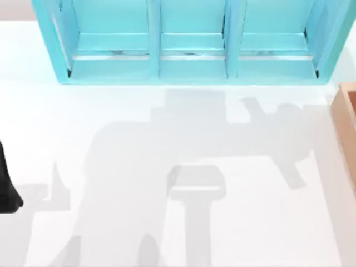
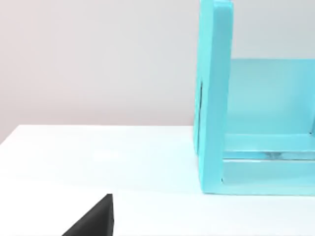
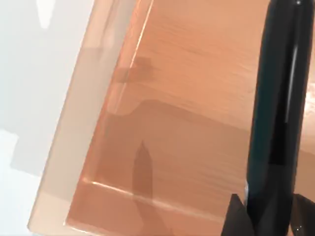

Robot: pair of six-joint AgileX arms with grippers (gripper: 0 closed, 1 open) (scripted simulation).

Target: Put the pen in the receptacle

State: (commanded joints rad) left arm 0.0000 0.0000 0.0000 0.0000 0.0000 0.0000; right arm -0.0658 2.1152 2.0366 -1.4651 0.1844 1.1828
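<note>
In the right wrist view the black pen [image 3: 280, 98] stands close to the camera, hanging over the inside of the receptacle [image 3: 74, 147], an open orange-brown wooden box. My right gripper [image 3: 270, 219] is shut on the pen, with dark fingertips [image 3: 237, 216] on either side of its shaft. The pen's shadow falls on the box floor. The top view catches the receptacle [image 1: 346, 128] at the table's right edge. My left arm [image 1: 6, 189] is parked at the table's left edge, and a dark part of my left gripper [image 2: 93, 219] juts into the left wrist view.
A tall teal shelf unit [image 1: 192, 50] with three compartments spans the back of the white table [image 1: 167, 222]. Its side wall [image 2: 214, 98] rises ahead of my left wrist. Arm shadows lie across the table's middle.
</note>
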